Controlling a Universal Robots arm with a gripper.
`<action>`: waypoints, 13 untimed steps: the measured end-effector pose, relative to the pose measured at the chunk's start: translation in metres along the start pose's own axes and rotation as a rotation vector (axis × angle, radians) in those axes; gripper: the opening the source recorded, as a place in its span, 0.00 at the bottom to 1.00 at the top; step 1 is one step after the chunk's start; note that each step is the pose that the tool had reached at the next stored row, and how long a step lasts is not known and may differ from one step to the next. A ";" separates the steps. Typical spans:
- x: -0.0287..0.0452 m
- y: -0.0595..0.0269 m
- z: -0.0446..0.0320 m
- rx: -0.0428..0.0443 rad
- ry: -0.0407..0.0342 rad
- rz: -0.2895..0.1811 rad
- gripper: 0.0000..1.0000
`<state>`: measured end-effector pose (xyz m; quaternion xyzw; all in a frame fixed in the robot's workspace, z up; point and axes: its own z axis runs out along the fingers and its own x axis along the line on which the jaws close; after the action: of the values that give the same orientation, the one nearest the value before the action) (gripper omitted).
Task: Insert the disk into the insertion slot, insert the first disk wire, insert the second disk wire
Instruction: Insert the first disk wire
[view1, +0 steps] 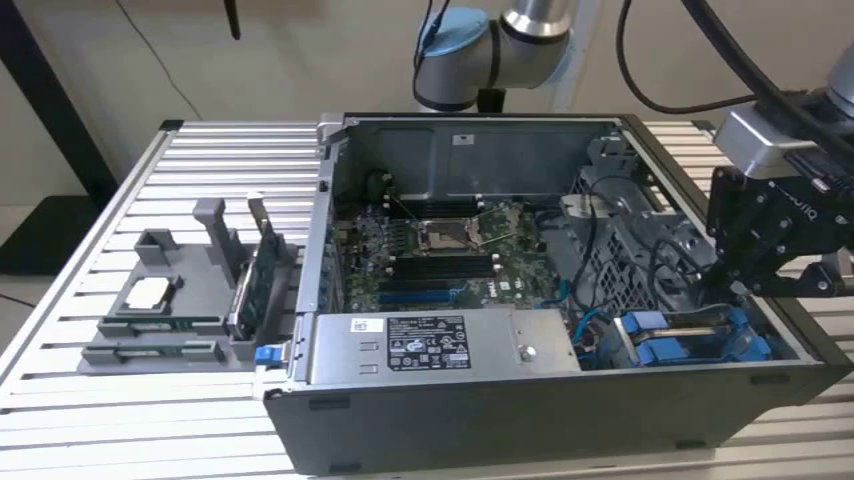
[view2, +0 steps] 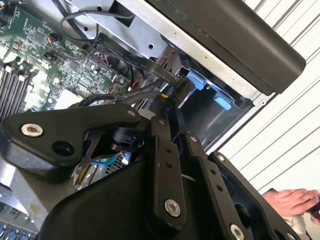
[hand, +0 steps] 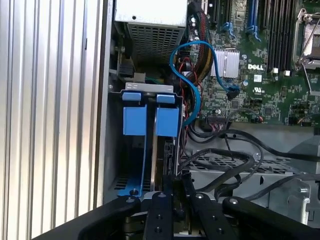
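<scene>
The disk (view1: 694, 345) sits edge-up in its blue carrier inside the insertion slot (view1: 747, 350), at the case's front corner on the exterior view's right. In the first wrist view its two blue tabs (hand: 150, 117) stand just beyond my gripper (hand: 172, 192). In the second wrist view, the gripper (view2: 167, 100) is shut, its fingers (view2: 161, 145) pinching a black disk wire connector (view2: 183, 87) held close to the blue carrier (view2: 200, 81). Whether the connector touches the disk is hidden. In the exterior view the gripper (view1: 747, 290) hangs low over the drive bay.
The open computer case (view1: 534, 410) lies on a slatted table, with a power-supply box (view1: 427, 345) beside the bay. A blue cable (hand: 192, 75) and black cables (hand: 225, 155) loop near the disk. A grey parts holder (view1: 174, 300) stands left. A hand (view2: 295, 200) is nearby.
</scene>
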<state>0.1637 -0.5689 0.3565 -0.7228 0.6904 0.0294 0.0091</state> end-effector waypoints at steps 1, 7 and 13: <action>0.0001 -0.0001 0.0011 0.0000 0.0000 0.000 0.19; 0.0003 -0.0003 0.0060 0.0022 -0.0011 0.040 0.19; 0.0010 -0.0004 0.0080 0.0032 -0.0017 0.059 0.19</action>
<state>0.1639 -0.5694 0.3484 -0.7019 0.7116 0.0291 0.0100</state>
